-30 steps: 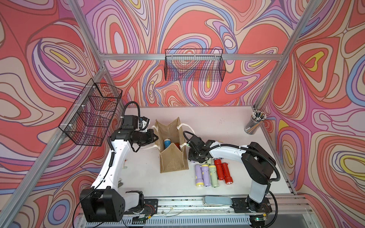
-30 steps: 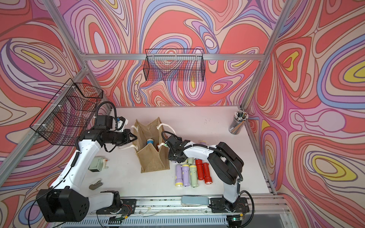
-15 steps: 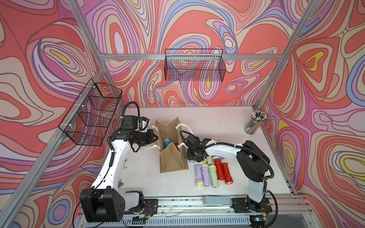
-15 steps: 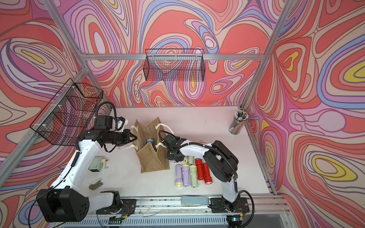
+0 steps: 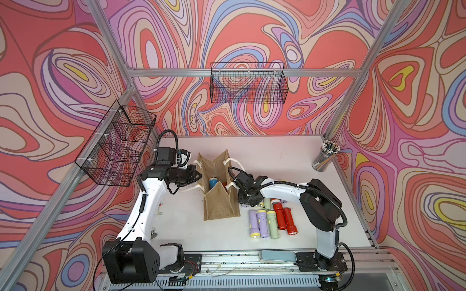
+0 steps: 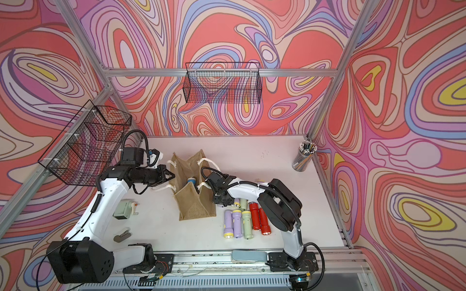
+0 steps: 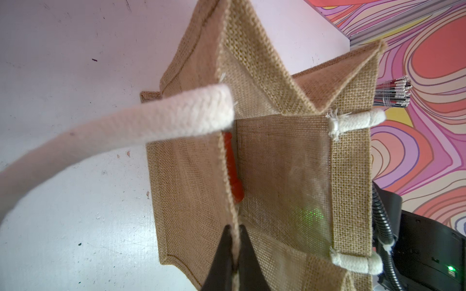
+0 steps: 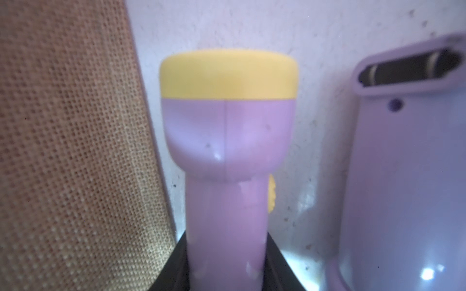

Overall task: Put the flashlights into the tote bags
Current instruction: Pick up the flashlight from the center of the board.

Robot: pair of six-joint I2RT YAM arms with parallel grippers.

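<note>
White table (image 5: 277, 156) carries everything. Back wire basket (image 5: 248, 83) and side wire basket (image 5: 117, 146) hang on the walls, above the table. Tote bag (image 5: 219, 206) stands upright mid-table with its mouth open and its white rope handles flopped outward on both sides. Left gripper (image 5: 199, 173) is clamped on the bag's rim on the left arm's side; the left wrist view shows burlap pinched tight between the jaws. Right gripper (image 5: 245, 201) is low, just beside the bag's opposite wall, with its jaws closed around the body of a lilac flashlight (image 8: 227, 138) with a yellow head. Can't tell if it's off the table. Pencil cup (image 5: 324, 157) sits at the far right corner. Row of five flashlights (image 5: 272, 223) lies side by side right of the bag: two lilac, one pale green, two red. A few more lie behind the row, partly hidden by the right arm. Inside the bag, a blue flashlight (image 5: 213, 182) stands on end, and a red flashlight (image 7: 233, 171) shows just inside the pinched rim.
</note>
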